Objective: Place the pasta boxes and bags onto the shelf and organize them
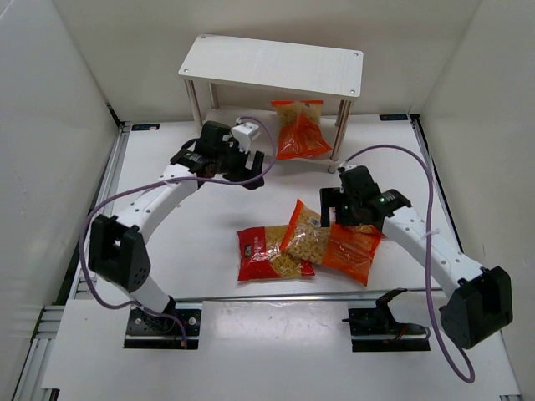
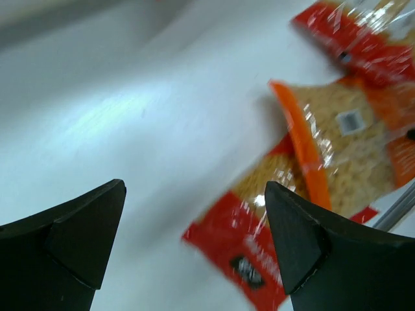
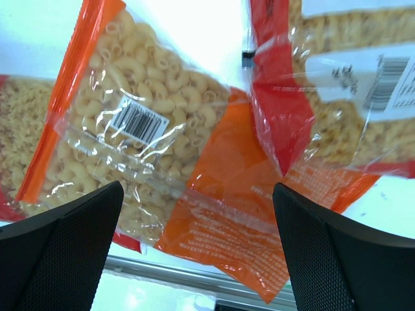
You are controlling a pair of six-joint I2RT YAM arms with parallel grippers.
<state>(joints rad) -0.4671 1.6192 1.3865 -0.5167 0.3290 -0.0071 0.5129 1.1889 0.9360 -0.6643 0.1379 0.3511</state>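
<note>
White worktop: the right gripper hangs spread and empty over the macaroni bag in the middle of a pile of three; the left gripper, likewise spread, holds nothing. One orange bag already stands on the shelf. Next, probably: lower and pinch that bag.

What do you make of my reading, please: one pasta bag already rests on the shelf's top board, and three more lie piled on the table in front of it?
Not quite. The top external view shows the shelf's top board bare. The stored orange bag stands on the lower tier, beneath that board. The rest holds: three bags lie piled on the table in front of it.
</note>
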